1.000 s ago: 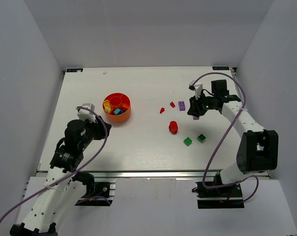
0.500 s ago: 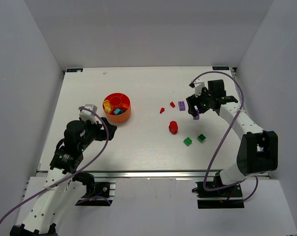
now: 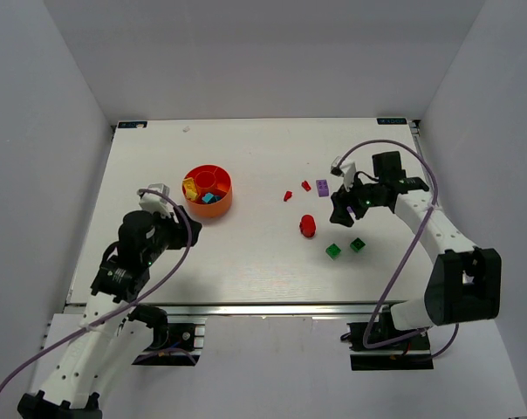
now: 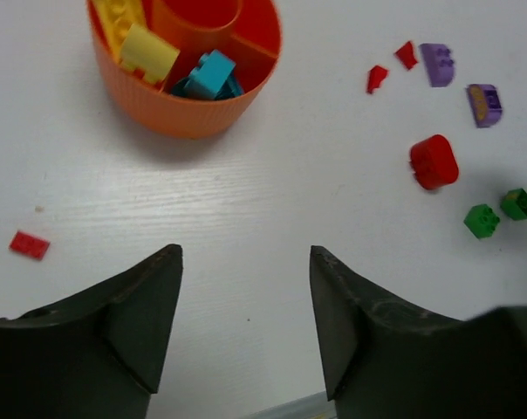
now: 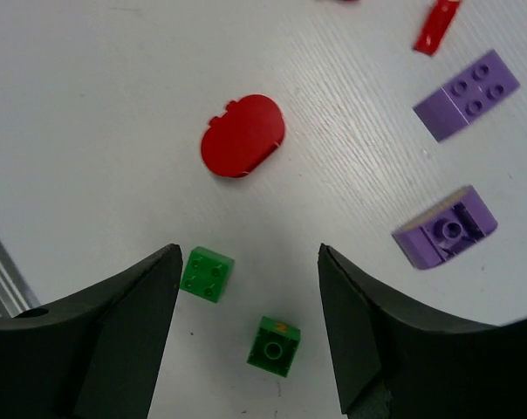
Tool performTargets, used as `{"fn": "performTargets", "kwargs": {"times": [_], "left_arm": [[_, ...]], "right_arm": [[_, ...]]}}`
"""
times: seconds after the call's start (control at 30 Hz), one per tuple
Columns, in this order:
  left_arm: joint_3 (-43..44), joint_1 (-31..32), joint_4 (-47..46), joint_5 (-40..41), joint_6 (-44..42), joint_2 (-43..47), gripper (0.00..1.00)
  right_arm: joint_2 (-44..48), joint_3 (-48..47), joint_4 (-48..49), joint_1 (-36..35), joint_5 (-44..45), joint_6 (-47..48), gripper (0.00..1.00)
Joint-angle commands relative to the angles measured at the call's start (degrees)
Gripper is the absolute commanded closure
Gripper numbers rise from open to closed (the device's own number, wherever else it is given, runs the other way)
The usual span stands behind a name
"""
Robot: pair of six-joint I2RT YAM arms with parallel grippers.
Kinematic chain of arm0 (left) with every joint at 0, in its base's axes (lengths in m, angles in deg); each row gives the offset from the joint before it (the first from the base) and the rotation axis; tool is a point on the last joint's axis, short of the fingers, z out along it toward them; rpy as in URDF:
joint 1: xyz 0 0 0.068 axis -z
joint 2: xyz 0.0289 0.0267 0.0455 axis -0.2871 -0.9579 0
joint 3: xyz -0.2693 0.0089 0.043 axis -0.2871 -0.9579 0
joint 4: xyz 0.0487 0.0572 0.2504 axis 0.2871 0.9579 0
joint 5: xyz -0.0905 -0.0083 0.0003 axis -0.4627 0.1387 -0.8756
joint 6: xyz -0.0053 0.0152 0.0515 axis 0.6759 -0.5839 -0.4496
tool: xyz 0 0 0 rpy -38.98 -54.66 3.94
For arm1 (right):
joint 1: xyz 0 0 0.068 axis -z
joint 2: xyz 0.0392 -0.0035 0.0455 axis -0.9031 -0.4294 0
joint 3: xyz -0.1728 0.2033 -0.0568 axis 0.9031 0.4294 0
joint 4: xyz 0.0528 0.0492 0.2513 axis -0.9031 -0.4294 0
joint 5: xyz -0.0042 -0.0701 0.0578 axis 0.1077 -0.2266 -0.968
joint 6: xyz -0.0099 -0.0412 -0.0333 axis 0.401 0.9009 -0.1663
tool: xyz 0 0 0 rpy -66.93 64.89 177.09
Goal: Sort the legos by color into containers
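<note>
Hovering spread and empty, left gripper (image 4: 246,262) has the orange dish (image 4: 159,109) at 11 o'clock; right gripper (image 5: 246,262) just widened, nothing in it, over a green brick (image 5: 207,273), purple rounded piece (image 5: 445,234) loose on the table (image 5: 89,105) at its 3 o'clock, so purple stays unsorted and likely needs a regrasp.

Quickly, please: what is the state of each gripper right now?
Left gripper: open, holding nothing.
Right gripper: open, holding nothing.

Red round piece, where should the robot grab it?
Come straight down from above with the right gripper and pinch the red piece across its two straighter long sides. It lies flat on the table with bare space all round, so the jaws should fit.
</note>
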Motion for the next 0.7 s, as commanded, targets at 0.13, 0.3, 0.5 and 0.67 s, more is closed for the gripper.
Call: {"fn": "performTargets", "kwargs": {"times": [0.13, 0.3, 0.5, 0.67], "left_arm": [[3.3, -0.4, 7.3, 6.4, 10.2, -10.7, 0.33], [3.8, -0.4, 8.2, 10.3, 13.4, -14.9, 0.34], [6.4, -0.9, 11.6, 14.2, 17.4, -19.9, 0.26], [10.0, -3.6, 17.1, 20.4, 22.3, -25.0, 0.16]], "right_arm": [[4.0, 1.7, -1.1, -2.9, -8.4, 7.3, 0.4], [6.0, 2.0, -1.0, -3.9, -8.5, 8.3, 0.42], [9.1, 4.8, 7.5, -3.6, -6.2, -0.8, 0.43], [7.4, 1.9, 7.6, -3.6, -8.8, -9.7, 0.52]]}}
